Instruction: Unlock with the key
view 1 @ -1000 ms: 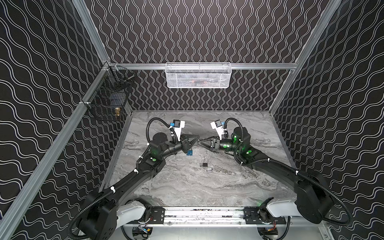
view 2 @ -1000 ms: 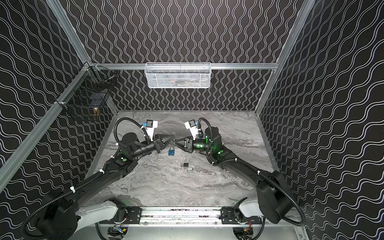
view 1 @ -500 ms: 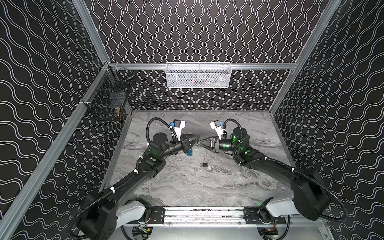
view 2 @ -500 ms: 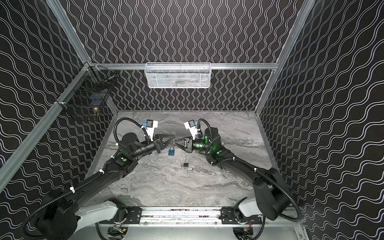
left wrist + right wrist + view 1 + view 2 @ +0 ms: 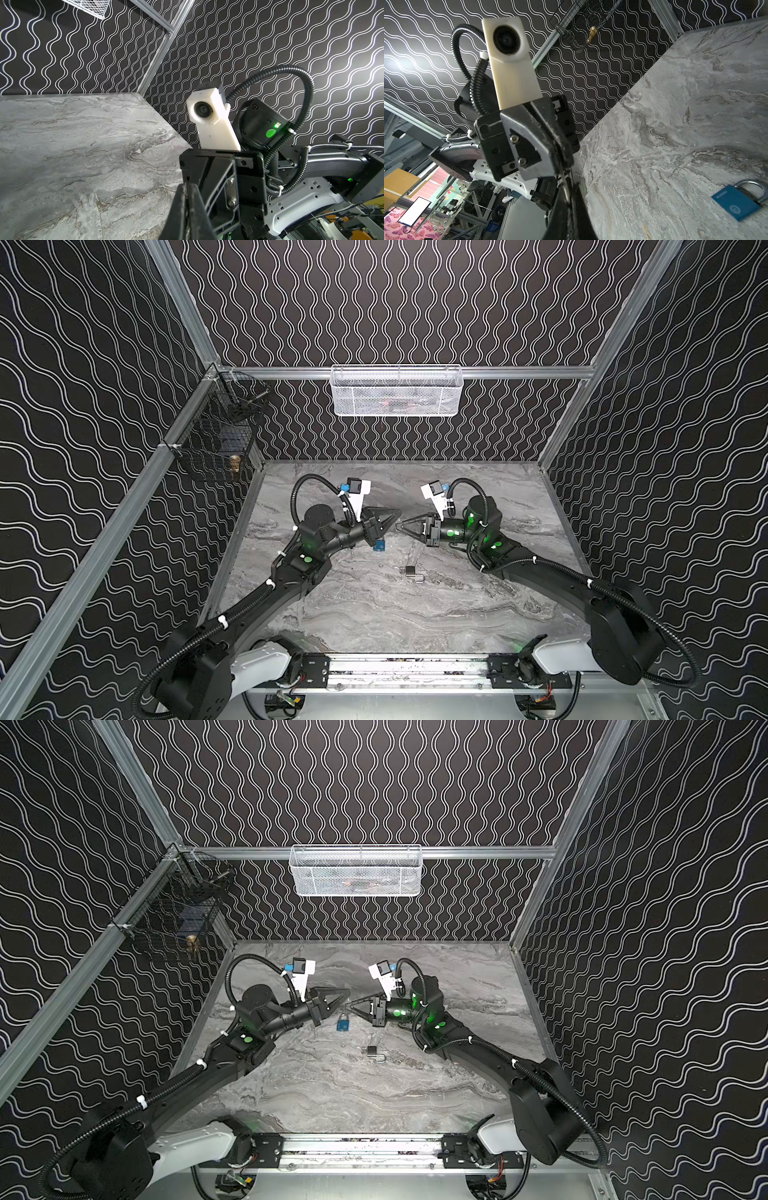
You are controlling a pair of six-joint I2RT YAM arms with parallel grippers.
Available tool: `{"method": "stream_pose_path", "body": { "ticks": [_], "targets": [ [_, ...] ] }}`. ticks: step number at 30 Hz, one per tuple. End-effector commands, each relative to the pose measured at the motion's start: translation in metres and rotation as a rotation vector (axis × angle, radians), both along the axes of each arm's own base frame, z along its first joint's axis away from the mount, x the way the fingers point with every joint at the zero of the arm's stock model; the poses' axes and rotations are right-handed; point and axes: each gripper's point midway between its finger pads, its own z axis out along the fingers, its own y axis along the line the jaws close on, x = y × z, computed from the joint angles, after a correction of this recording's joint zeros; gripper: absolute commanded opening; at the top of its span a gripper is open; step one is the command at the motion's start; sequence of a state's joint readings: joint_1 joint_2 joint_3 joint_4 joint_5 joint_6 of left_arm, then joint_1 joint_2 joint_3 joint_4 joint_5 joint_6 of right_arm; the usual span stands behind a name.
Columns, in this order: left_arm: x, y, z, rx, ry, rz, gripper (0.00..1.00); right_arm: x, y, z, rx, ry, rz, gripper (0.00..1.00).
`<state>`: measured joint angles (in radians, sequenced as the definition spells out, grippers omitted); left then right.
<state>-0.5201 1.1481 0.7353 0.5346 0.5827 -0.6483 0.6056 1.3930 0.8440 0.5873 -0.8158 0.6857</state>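
Observation:
My two grippers meet tip to tip above the middle of the table in both top views. The right gripper [image 5: 398,525] [image 5: 568,188] is shut on the key [image 5: 565,184], a thin silvery blade that shows only in the right wrist view. The left gripper [image 5: 398,513] [image 5: 187,188] touches the key's other end; its fingers stand a hair's width apart, and its hold on the key is hidden. A blue padlock [image 5: 343,1022] [image 5: 737,204] lies flat on the table just under the tips. A small dark padlock [image 5: 412,572] lies nearer the front.
A white mesh basket [image 5: 397,391] hangs on the back rail. A black wire cage [image 5: 216,439] holding a brass piece is fixed at the back left corner. Patterned walls close in the marble table [image 5: 374,614] on three sides.
The right gripper's jaws have drawn together onto the key at the meeting point. Both arms have stayed nearly still, and the padlocks have not moved.

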Motion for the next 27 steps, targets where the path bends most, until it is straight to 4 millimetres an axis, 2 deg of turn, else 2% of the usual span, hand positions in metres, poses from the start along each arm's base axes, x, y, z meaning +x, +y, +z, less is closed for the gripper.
{"method": "stream_pose_path", "body": {
  "ticks": [1,4,5,7,10,17,23,27],
  "targets": [
    [-0.003,0.001,0.014,-0.016,-0.047,-0.007,0.39,0.002,-0.004,0.002,-0.007,-0.036,-0.028,0.00],
    [-0.002,0.005,0.020,-0.021,-0.042,0.022,0.58,0.001,-0.008,-0.006,-0.050,-0.043,-0.049,0.00],
    [-0.001,0.006,0.020,-0.015,-0.037,0.034,0.62,0.001,-0.010,-0.009,-0.064,-0.044,-0.055,0.00],
    [0.004,0.011,0.018,0.014,-0.011,0.078,0.67,0.000,-0.013,-0.016,-0.098,-0.046,-0.069,0.00],
    [0.017,0.017,0.003,0.103,0.064,0.152,0.70,-0.002,-0.018,-0.028,-0.143,-0.038,-0.087,0.00],
    [0.045,0.028,-0.052,0.302,0.263,0.284,0.74,0.001,-0.032,-0.052,-0.247,-0.014,-0.170,0.00],
    [0.061,0.025,-0.126,0.534,0.484,0.282,0.76,-0.003,-0.037,-0.079,-0.293,0.061,-0.193,0.00],
    [0.067,0.025,-0.161,0.608,0.562,0.290,0.76,-0.004,-0.041,-0.093,-0.345,0.063,-0.237,0.00]
  ]
}}
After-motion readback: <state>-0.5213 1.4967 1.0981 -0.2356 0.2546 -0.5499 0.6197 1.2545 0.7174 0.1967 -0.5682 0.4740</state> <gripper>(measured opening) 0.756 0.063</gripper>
